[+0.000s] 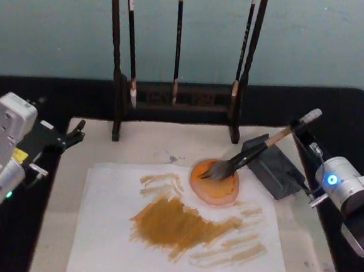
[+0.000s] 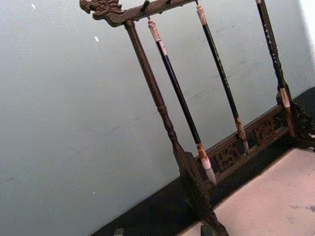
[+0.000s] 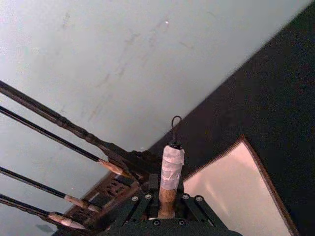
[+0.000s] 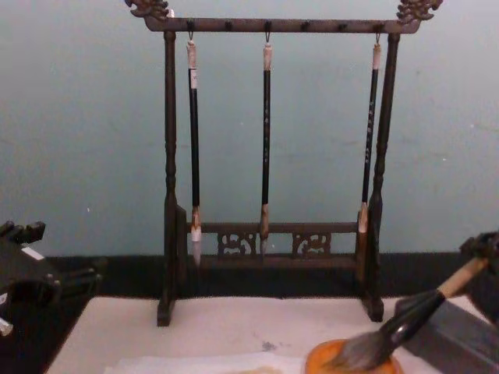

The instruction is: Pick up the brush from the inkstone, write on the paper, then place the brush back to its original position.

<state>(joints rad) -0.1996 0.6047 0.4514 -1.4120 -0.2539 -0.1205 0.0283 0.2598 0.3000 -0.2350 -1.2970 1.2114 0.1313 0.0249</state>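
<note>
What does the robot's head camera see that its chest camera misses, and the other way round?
Head view alone: the paper spread out flat, with broad brown strokes painted across it.
Chest view alone: the rack's top bar with its carved ends, and the hooks from which the three thin brushes hang.
Both: the brush, held at its handle by the right gripper, with its hair in the orange dish. Both also take in the dark inkstone and the rack's lower rail.
</note>
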